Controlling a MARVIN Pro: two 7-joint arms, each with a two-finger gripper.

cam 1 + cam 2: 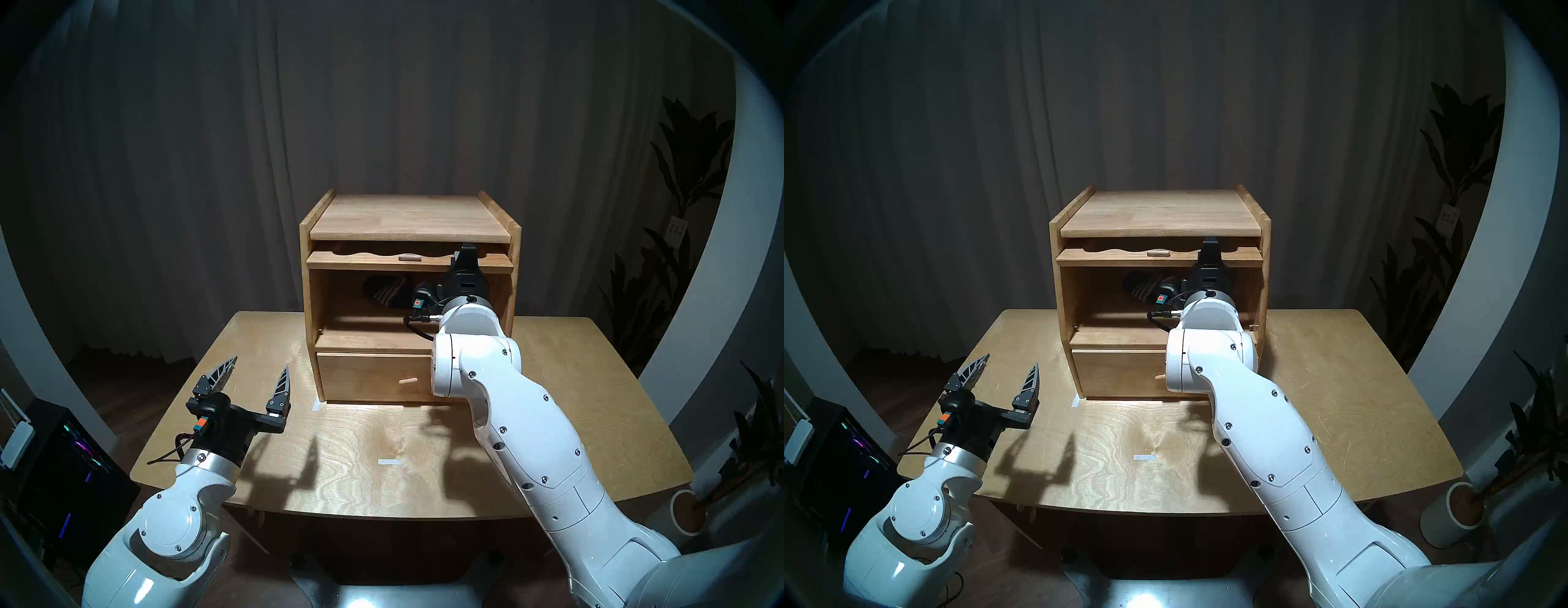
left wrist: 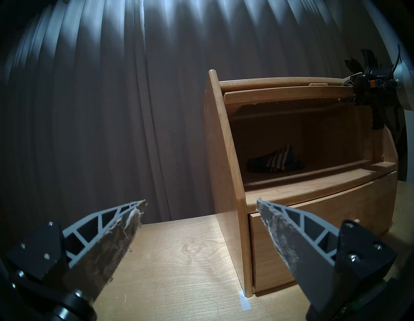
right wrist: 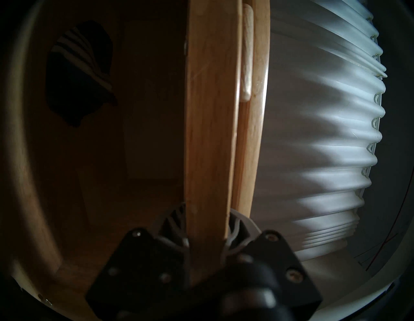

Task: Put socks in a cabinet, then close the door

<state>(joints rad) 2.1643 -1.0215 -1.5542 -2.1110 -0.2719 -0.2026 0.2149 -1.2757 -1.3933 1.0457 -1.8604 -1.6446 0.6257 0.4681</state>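
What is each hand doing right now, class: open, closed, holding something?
Left hand: open, holding nothing, above the table.
Right hand: closed on the raised door's edge.

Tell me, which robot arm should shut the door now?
Right. The right gripper already clamps the raised door; the left gripper hangs open, off beside the cabinet.

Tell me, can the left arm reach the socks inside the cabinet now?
Probably yes: the door is raised, so the cabinet front stands open, and the open left gripper faces the socks unobstructed.

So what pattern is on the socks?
Dark navy socks with pale stripes; clearest in the left wrist view.
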